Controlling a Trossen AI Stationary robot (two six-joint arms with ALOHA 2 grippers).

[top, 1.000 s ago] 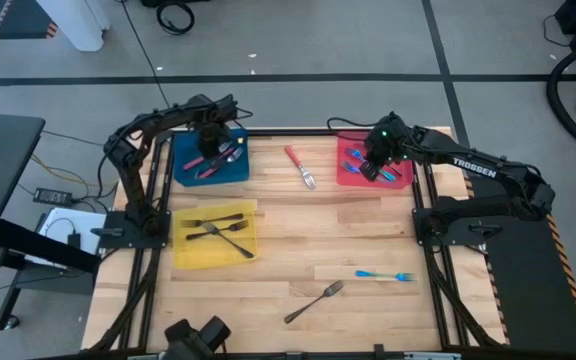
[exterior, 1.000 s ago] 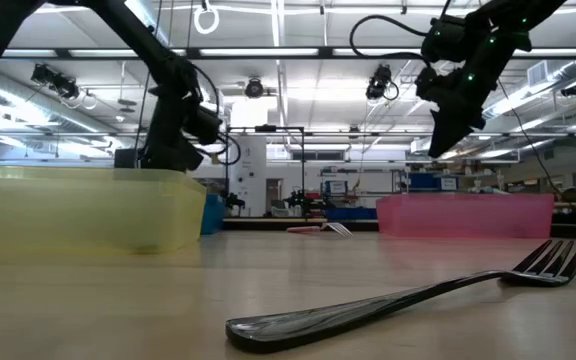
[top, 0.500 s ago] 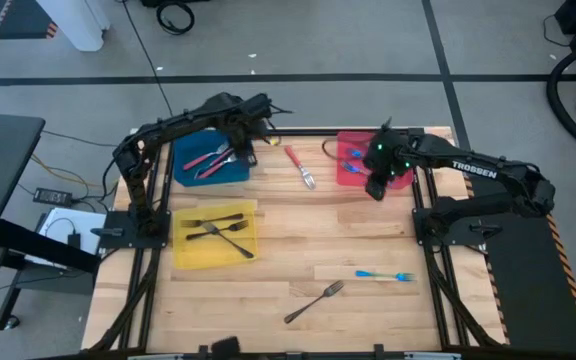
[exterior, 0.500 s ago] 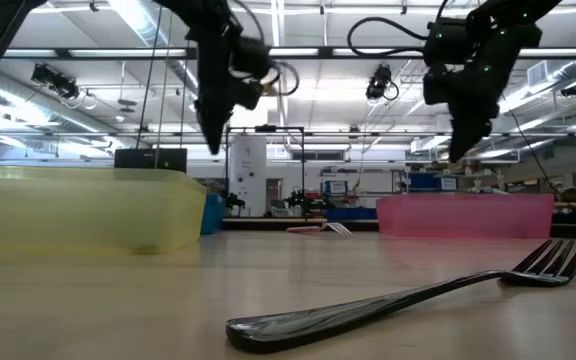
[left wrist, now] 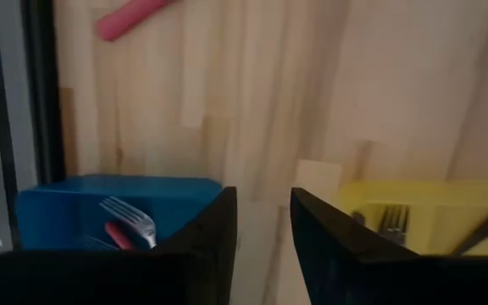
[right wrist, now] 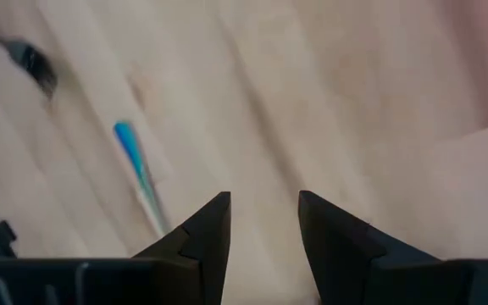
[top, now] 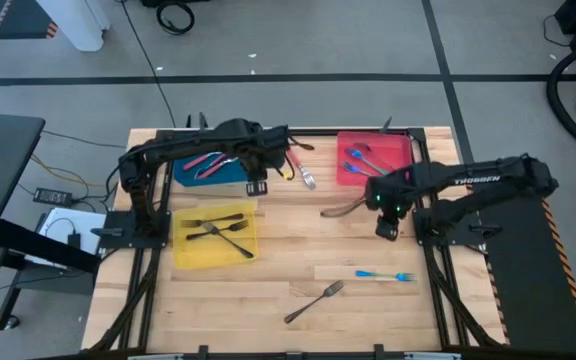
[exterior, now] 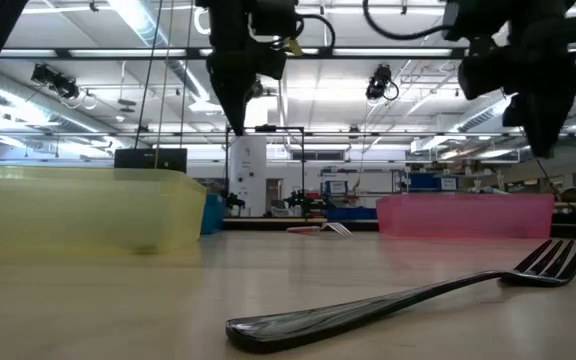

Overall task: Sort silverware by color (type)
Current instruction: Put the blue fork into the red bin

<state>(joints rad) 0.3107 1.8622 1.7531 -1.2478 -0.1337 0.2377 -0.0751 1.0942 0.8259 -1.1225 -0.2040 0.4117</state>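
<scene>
The silverware is split between three trays and the bare worktop (top: 288, 250). In the high view the blue tray (top: 208, 172) at upper left holds red-handled forks (top: 206, 160), partly covered by the left arm. The red tray (top: 372, 160) at upper right holds blue forks (top: 360, 158). The yellow tray (top: 214, 236) at centre left holds dark forks (top: 216, 231). Loose on the wood lie a red-handled fork (top: 301, 170) between the blue and red trays, a blue fork (top: 384, 275) at lower right, and a dark fork (top: 314, 301) near the bottom centre; that dark fork fills the foreground of the low view.

The left tool (top: 259, 186) hangs just beside the blue tray's lower right corner, its fingers (left wrist: 214, 233) parted and gripping nothing. The right tool (top: 386, 228) hovers over bare wood below the red tray, above the loose blue fork, its fingers (right wrist: 202, 233) likewise spread and empty. A dark cable (top: 343, 207) trails left of the right arm across the wood.
</scene>
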